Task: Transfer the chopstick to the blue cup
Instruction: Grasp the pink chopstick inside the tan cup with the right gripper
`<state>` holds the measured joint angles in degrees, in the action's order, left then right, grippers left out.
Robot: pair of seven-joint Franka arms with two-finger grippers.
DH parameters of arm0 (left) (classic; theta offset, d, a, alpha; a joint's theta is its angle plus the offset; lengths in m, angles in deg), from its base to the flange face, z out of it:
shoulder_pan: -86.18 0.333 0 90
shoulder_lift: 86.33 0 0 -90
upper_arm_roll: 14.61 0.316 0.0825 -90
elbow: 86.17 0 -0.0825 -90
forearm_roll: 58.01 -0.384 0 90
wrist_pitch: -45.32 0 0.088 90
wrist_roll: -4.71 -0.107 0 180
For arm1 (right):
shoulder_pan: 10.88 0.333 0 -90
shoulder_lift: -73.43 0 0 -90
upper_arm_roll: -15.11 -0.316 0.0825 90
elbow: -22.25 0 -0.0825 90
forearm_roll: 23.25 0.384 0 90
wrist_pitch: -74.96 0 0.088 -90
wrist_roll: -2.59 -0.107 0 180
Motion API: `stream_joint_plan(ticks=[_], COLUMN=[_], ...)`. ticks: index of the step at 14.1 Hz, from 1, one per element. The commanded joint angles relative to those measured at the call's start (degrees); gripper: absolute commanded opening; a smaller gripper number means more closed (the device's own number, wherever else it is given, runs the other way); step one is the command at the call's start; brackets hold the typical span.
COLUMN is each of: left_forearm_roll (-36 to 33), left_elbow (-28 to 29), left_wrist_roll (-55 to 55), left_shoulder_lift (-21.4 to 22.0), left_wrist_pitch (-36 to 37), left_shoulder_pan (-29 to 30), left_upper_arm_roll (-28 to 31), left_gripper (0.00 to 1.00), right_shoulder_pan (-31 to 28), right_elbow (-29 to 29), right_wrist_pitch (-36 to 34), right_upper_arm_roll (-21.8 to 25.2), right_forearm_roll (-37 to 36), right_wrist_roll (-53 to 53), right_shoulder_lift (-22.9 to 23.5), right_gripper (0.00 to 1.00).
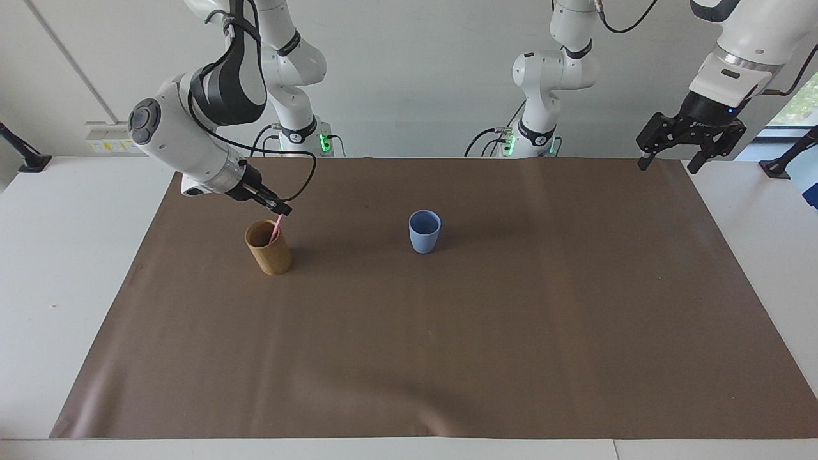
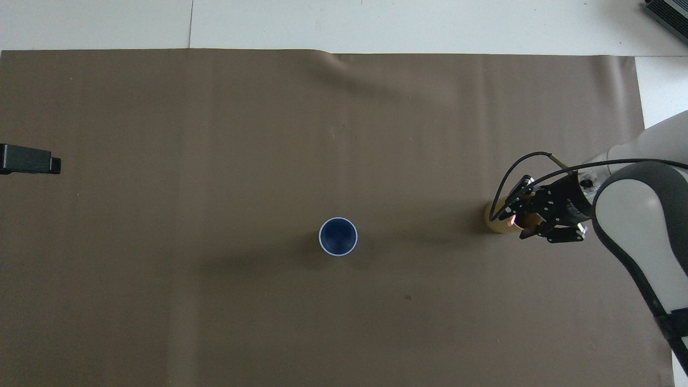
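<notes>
The pink chopstick (image 1: 276, 229) stands leaning in a tan bamboo-coloured cup (image 1: 268, 252) toward the right arm's end of the mat. My right gripper (image 1: 282, 210) reaches down at a slant over that cup, and its fingertips are closing on the chopstick's top end. In the overhead view the right gripper (image 2: 511, 217) covers most of the tan cup (image 2: 495, 223). The blue cup (image 1: 424, 231) stands upright and empty near the middle of the mat (image 2: 338, 236). My left gripper (image 1: 666, 165) hangs open and high over the mat's corner at the left arm's end, holding nothing.
A brown mat (image 1: 447, 358) covers most of the white table (image 1: 57, 268). Only the two cups stand on it. In the overhead view just one dark finger (image 2: 29, 159) of the left gripper shows at the edge.
</notes>
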<state>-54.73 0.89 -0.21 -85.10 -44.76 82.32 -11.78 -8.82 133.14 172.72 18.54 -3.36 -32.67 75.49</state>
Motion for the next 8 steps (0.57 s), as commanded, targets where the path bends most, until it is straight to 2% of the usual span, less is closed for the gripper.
stream_joint_plan(ticks=[1,8], left_forearm_roll=[-0.3,-0.6], left_elbow=[-0.7,-4.8], left_wrist_roll=[-0.5,-0.8], left_shoulder_lift=[-0.1,-3.0], left_wrist_pitch=[3.8,4.9], left_shoulder_pan=[0.8,2.4], left_upper_arm_roll=[-0.5,-0.5], left_gripper=[1.00,1.00], right_shoulder_pan=[-0.8,-1.1], right_elbow=[1.0,-0.9], right_wrist_pitch=[-0.1,-1.7], right_upper_arm_roll=[-0.4,-0.4], right_forearm_roll=[1.6,1.6], right_wrist_roll=[0.0,0.1], right_shoulder_lift=[-1.2,-0.3], right_gripper=[0.00,0.00])
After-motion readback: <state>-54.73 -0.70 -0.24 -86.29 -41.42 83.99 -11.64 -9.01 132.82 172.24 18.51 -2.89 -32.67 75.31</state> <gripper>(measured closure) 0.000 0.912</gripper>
